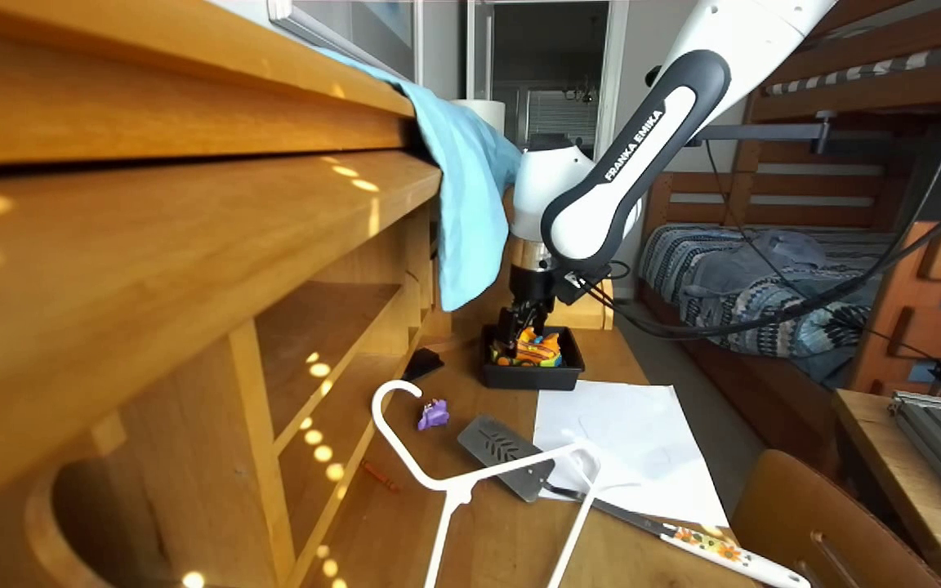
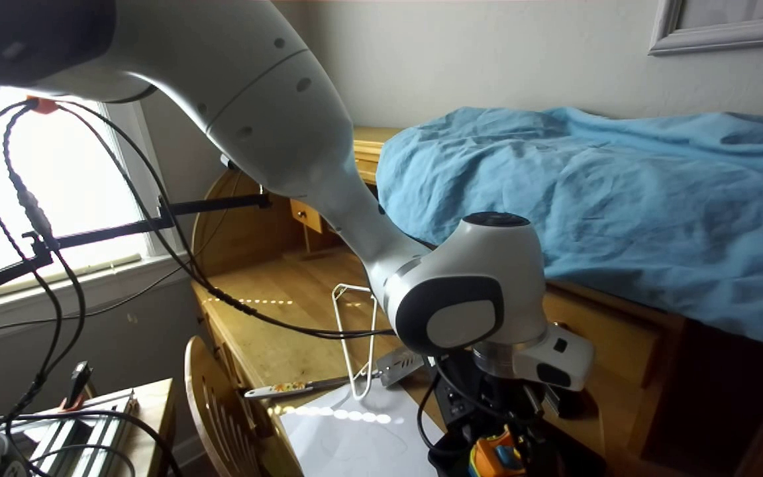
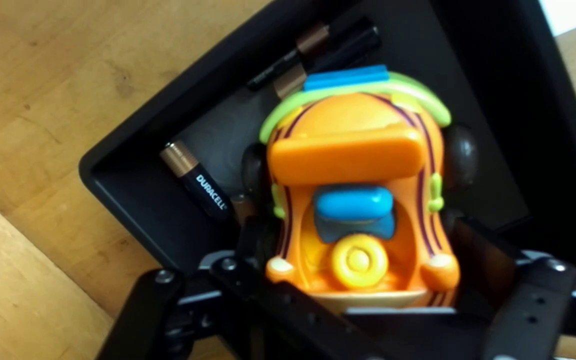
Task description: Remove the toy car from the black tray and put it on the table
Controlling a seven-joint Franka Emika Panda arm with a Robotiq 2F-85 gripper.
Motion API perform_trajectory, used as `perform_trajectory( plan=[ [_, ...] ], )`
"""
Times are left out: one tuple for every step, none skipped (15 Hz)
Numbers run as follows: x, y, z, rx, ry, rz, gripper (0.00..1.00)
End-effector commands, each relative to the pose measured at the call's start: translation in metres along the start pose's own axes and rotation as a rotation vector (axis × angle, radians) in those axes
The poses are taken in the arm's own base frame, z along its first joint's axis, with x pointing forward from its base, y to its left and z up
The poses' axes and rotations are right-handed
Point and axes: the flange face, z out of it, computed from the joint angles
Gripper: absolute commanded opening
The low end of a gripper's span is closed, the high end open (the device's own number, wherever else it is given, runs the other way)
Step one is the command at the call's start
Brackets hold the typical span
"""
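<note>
The toy car [image 3: 345, 157] is orange with a yellow steering wheel, blue seat, green trim and dark wheels. It sits in the black tray [image 3: 123, 212], and both also show in an exterior view, the car [image 1: 537, 349] inside the tray [image 1: 532, 378]. In another exterior view the car [image 2: 495, 457] is partly hidden at the bottom edge. My gripper [image 3: 365, 245] points down into the tray with its fingers on either side of the car's front. The left finger is close to the car; a small gap shows at the right finger. The wooden table [image 1: 372, 531] lies under the tray.
Several batteries [image 3: 198, 180] lie in the tray. White paper [image 1: 626, 449], a metal spatula [image 1: 507, 457], a white hanger [image 1: 458, 490], a purple object [image 1: 434, 414] and a crayon [image 1: 381, 476] lie on the table. A wooden shelf unit [image 1: 340, 318] and blue cloth [image 1: 470, 204] stand alongside.
</note>
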Motion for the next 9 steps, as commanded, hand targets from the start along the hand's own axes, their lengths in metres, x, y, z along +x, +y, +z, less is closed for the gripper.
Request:
perform_trajectory(
  plan=[
    [-0.005,0.005,0.004,0.017,-0.007,0.016,0.65],
    [-0.005,0.005,0.004,0.018,-0.007,0.015,0.64],
    [-0.005,0.005,0.003,0.016,-0.008,0.013,0.63],
    [-0.005,0.004,0.001,0.011,-0.009,0.015,0.62],
    [-0.006,0.004,-0.001,0.008,-0.015,0.019,0.62],
    [-0.009,0.003,-0.005,0.003,-0.019,0.016,0.61],
    [-0.013,0.003,-0.011,-0.004,-0.016,0.017,0.60],
    [-0.016,0.003,-0.014,-0.004,-0.018,0.012,0.60],
    [-0.021,0.003,-0.019,0.000,-0.021,0.007,0.60]
  ],
)
